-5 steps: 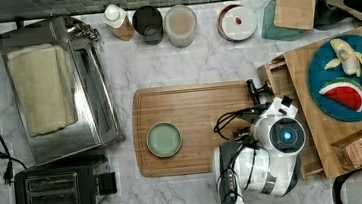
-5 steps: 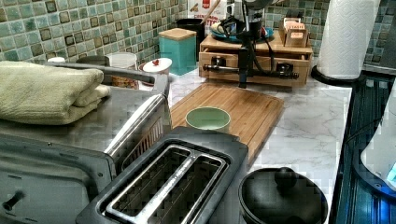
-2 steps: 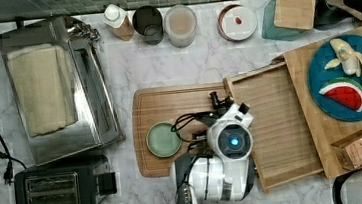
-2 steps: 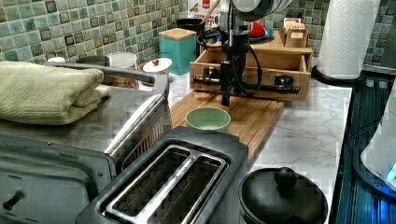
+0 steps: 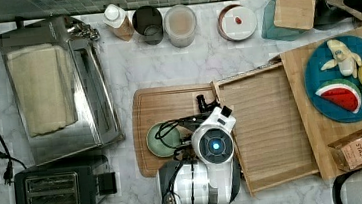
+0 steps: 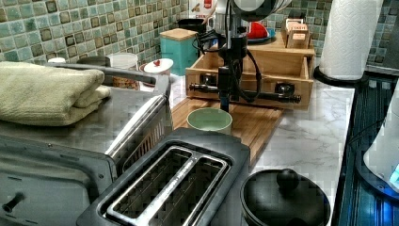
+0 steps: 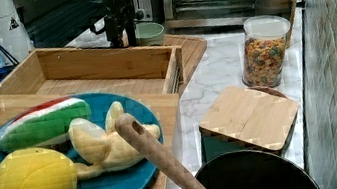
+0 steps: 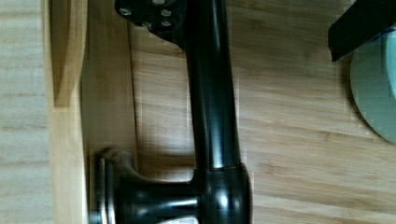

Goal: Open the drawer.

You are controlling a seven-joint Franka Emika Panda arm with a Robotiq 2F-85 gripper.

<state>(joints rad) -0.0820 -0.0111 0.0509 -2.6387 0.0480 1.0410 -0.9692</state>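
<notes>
Bamboo drawer [image 5: 271, 123] stands pulled well out of its box [image 5: 342, 131] and reaches over the cutting board [image 5: 169, 108], its tray bare in the top view. Your gripper [image 6: 225, 89] hangs at the long black bar handle [image 6: 244, 92] across the drawer's front. The wrist view has the bar [image 8: 212, 93] running right through its middle, with one dark finger edge [image 8: 362, 23] off to the side, so the fingers look set apart around the bar rather than clamped; I would not swear to it from that angle.

Judging by how far the tray is out, you are near the end of the pull. Draw straight along the drawer's own line, since the tray already sits a little askew in the top view and a sideways tug could jam it. Mind the green bowl [image 5: 162, 140] just beside the arm on the board, and let go of the bar cleanly before you lift away.
</notes>
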